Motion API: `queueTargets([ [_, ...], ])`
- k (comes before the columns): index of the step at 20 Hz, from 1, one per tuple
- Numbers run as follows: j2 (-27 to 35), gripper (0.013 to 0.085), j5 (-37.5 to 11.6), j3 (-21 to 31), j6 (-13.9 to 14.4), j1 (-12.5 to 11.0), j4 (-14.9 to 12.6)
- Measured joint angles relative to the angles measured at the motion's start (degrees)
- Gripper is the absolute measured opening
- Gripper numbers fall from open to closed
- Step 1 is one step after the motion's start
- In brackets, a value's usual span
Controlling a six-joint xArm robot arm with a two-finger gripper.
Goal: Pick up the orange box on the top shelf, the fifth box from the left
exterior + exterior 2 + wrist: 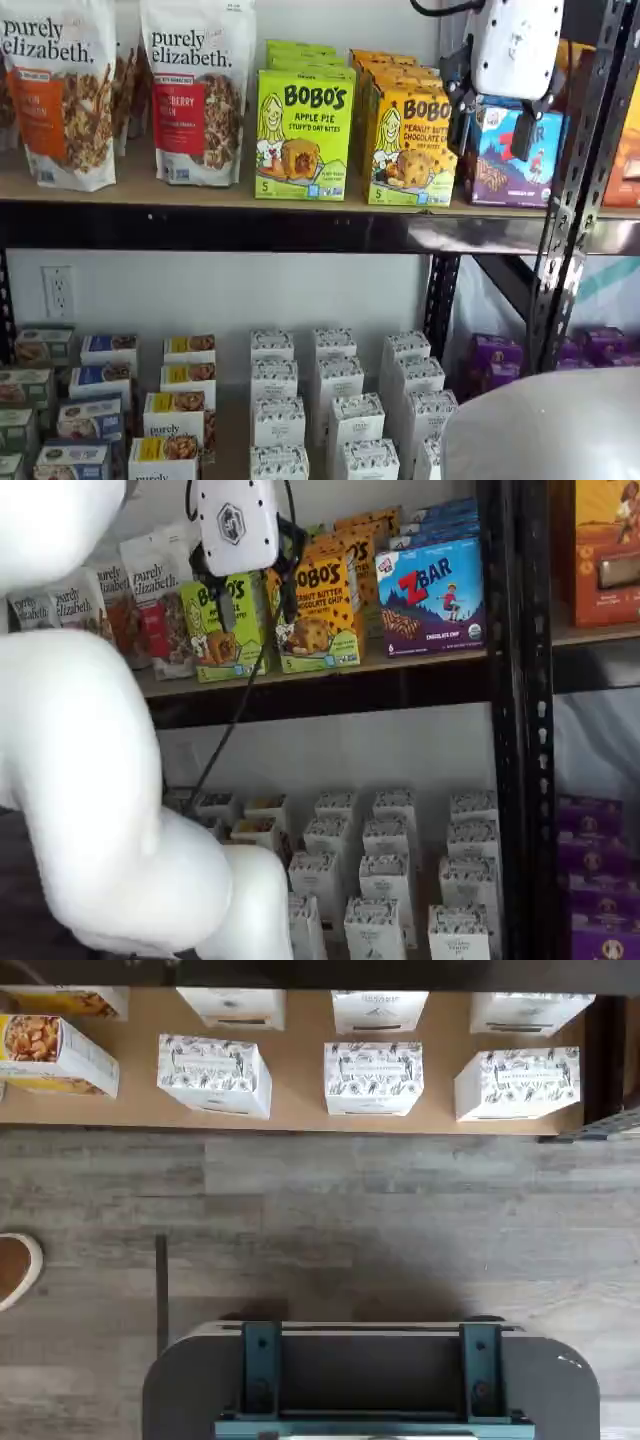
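Hand: the hand [493,125] hangs at top-shelf height in both shelf views, white body above, two black fingers [523,135] pointing down with a plain gap between them; it grips nothing.
Hand's position: in a shelf view it hangs in front of the seam between the green box and the orange box; whether it touches either cannot be told.
Orange box: upright on the top shelf [200,230], front of its row, just beside the green Apple Pie box [303,135] on one side and the ZBar box on the other.
Top shelf: tan board with a glossy black front beam; several Purely Elizabeth bags [198,88] stand at the far end.
Lower shelf: rows of small white patterned cartons [335,420] and granola cartons [170,410]; purple boxes [495,360] beyond the black upright [575,190].
Room: white wall with an outlet [58,292]; grey wood-plank floor [400,1230] in the wrist view, below a tan board [300,1080] carrying white cartons.
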Motion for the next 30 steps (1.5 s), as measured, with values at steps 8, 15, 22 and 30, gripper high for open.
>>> queueTargets([
  [8, 1.04, 0.085, 1.86, -0.88, -0.13, -0.42, 0.71],
  [15, 0.87, 0.085, 0.5, -0.33, 0.6, 0.54, 0.14],
  [22, 3.29, 0.085, -0.12, -1.99, 1.24, 0.85, 1.07],
  [30, 7.96, 0.085, -4.34, -5.17, 4.56, 5.58, -2.75],
])
